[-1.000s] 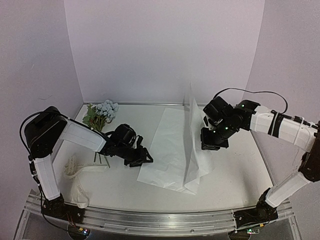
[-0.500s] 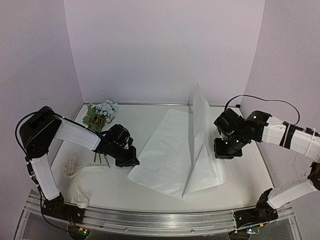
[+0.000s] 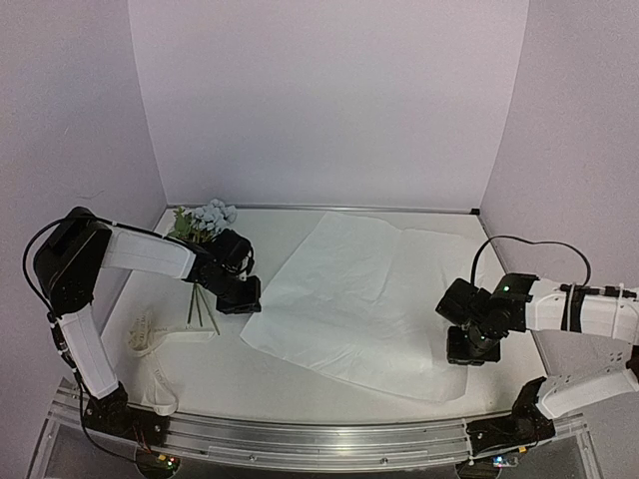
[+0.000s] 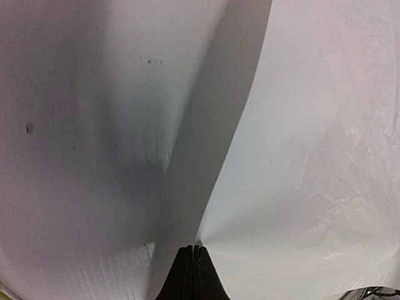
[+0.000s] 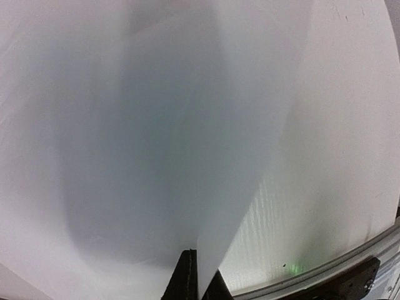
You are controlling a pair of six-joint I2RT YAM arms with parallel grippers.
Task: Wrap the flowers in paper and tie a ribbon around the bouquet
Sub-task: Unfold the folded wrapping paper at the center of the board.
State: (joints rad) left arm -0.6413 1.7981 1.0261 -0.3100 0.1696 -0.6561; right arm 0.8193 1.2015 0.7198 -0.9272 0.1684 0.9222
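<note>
From above, the paper point(image 3: 349, 289) lies spread across the middle of the tabletop point(image 3: 260, 384). It is pulled flat between the left gripper point(image 3: 243, 297) at its left corner and the right gripper point(image 3: 466, 349) at its near-right corner, likely to ready it for the flowers point(image 3: 203, 222) at the far-left corner. The ribbon point(image 3: 148, 339) sits by the left edge.

Left wrist: the fingers point(image 4: 185, 278) are pressed together on the sheet's edge.

Right wrist: the fingers point(image 5: 185, 278) likewise clamp paper, with the tabletop's near edge close by.

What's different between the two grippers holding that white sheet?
The left gripper pinches the paper's left edge; the right gripper pinches its right edge. The left gripper sits beside the flowers' stems, the right gripper nearer the table's front. Both are shut on the paper.
</note>
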